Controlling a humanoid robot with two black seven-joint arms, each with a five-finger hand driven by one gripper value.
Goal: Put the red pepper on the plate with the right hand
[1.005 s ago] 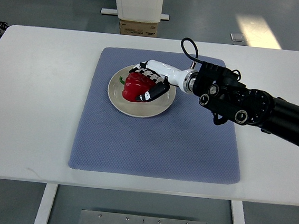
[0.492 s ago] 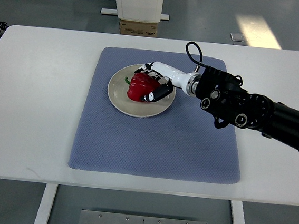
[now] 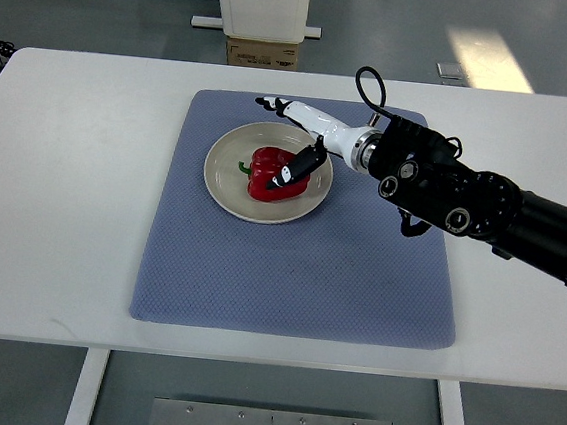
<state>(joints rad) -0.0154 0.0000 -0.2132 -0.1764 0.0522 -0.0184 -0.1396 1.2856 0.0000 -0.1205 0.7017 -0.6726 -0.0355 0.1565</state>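
A red pepper (image 3: 271, 174) with a green stem lies on the round cream plate (image 3: 228, 180), right of the plate's centre. My right hand (image 3: 282, 140) reaches in from the right, its black arm crossing the mat. Its white fingers (image 3: 274, 104) are spread out over the plate's far rim, clear of the pepper. The black-tipped thumb (image 3: 289, 171) still hangs just over the pepper's right side. Nothing is held in the hand. My left arm does not show.
The plate rests on a blue-grey mat (image 3: 298, 274) laid on the white table (image 3: 54, 200). A cardboard box (image 3: 263, 53) and a white machine base stand on the floor beyond the far edge. A shoe shows at the far left.
The right hand's fingers have opened and lifted off the pepper, swinging toward the plate's far rim. The pepper now lies free on the plate, settled slightly to the right.
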